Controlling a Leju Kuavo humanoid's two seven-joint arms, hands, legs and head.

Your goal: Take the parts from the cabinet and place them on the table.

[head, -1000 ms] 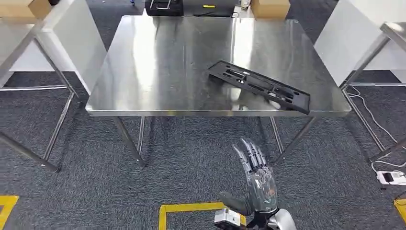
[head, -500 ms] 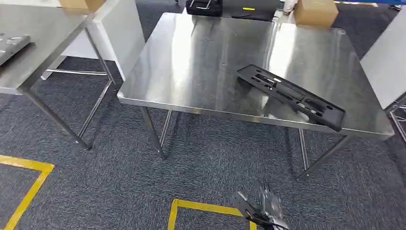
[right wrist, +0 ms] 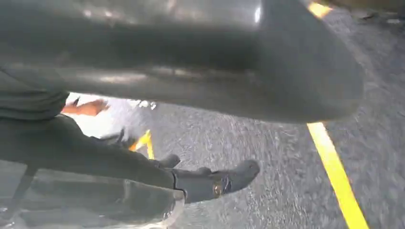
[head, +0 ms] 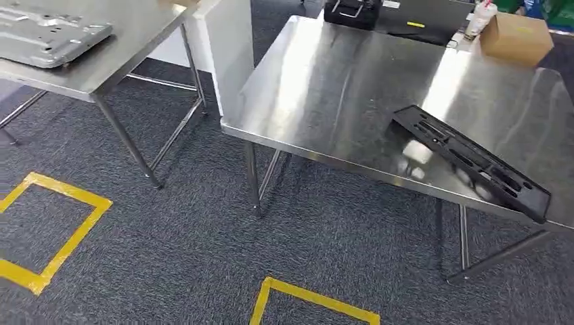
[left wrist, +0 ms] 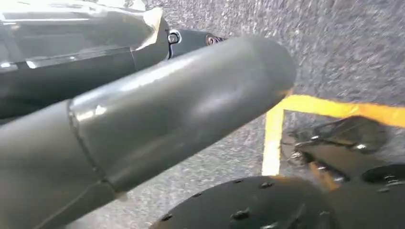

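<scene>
Part [head: 472, 160] lies on table [head: 325, 88], apart from right robot hand [right wrist: 143, 95].

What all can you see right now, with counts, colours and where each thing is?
black plastic part: one, black, long, near the right front edge of the steel table
steel table: one, silver, centre
second steel table: one, silver, on the left
grey metal panel: one, grey, on the second table
cardboard box: one, brown, beyond the centre table's far right corner
black case: one, black, beyond its far edge
floor tape: yellow outlines on grey carpet
left hand: grey thumb, hanging over the floor
right hand: dark fingers, holding nothing
</scene>
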